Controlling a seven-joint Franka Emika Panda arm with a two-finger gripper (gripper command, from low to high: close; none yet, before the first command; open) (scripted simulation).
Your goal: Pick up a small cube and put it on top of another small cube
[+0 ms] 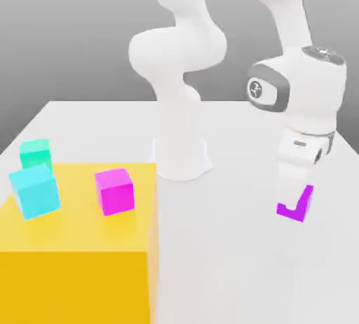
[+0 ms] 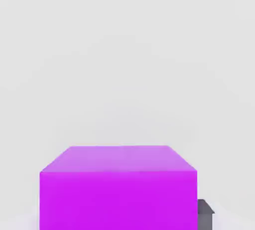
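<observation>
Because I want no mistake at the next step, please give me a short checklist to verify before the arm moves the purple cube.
1. Gripper closed on the purple cube: ok.
2. Purple cube lifted off the white surface: cannot tell.
3. Another small cube there to stack on, such as the magenta one: ok.
4. Purple cube above that magenta cube: not ok, it is well to the side.
</observation>
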